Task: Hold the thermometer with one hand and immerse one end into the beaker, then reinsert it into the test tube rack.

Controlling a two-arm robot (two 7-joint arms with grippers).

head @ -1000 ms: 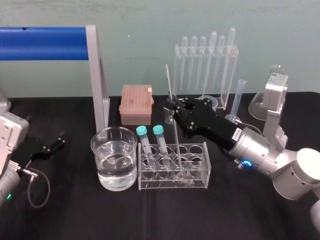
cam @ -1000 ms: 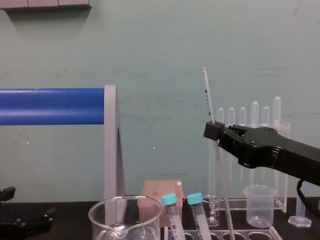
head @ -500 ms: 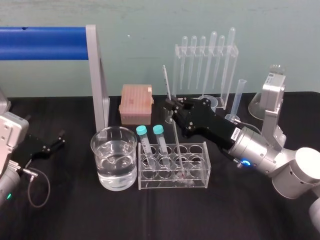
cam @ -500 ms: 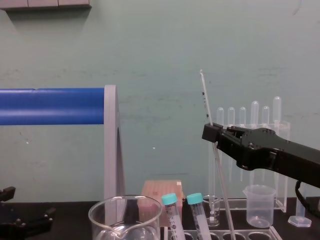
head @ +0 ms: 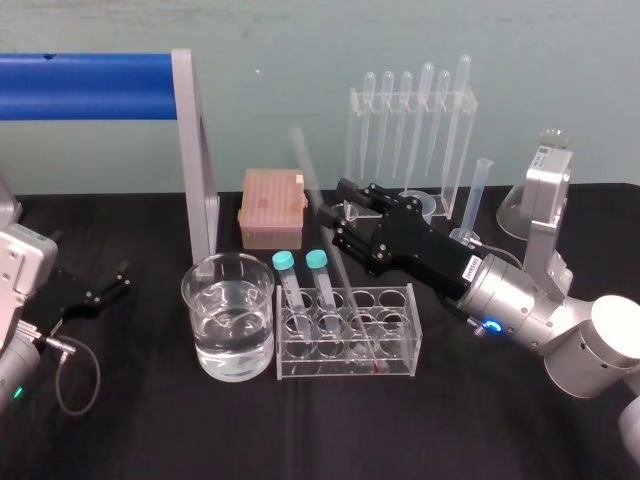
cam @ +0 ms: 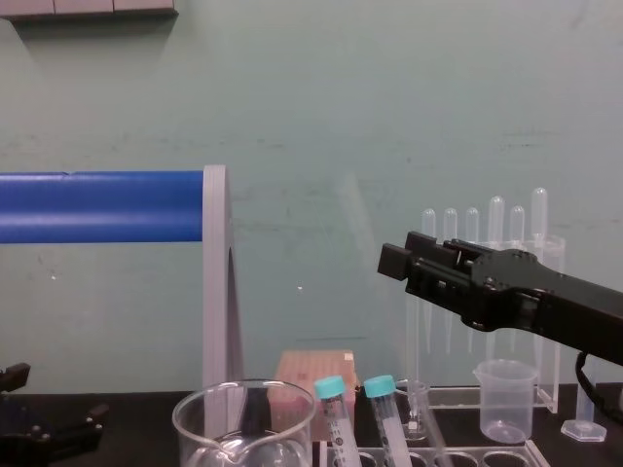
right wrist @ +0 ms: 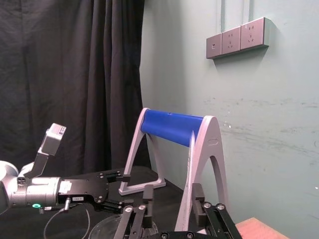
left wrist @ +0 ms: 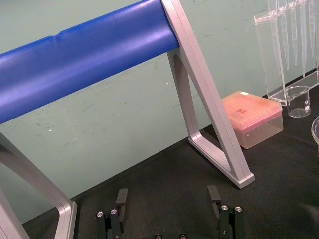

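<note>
Head view: thermometer (head: pixel 342 268) leans toward 11 o'clock in the test tube rack (head: pixel 400 335) at 6 o'clock; right hand (head: pixel 335 212) beside it, spread open. Slick, brittle glass: pinch mid-stem. Left gripper (head: pixel 95 290) idle at 9 o'clock.

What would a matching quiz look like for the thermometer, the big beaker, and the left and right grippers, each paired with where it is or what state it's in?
Column one:
1. thermometer
2. beaker
3. left gripper
4. right gripper

Column two:
A. open, low at the table's left side
B. leaning, lower end in the rack
C. open, raised beside the thermometer's stem
D. holds clear liquid, left of the rack

Pairs: 1-B, 2-D, 3-A, 4-C
</note>
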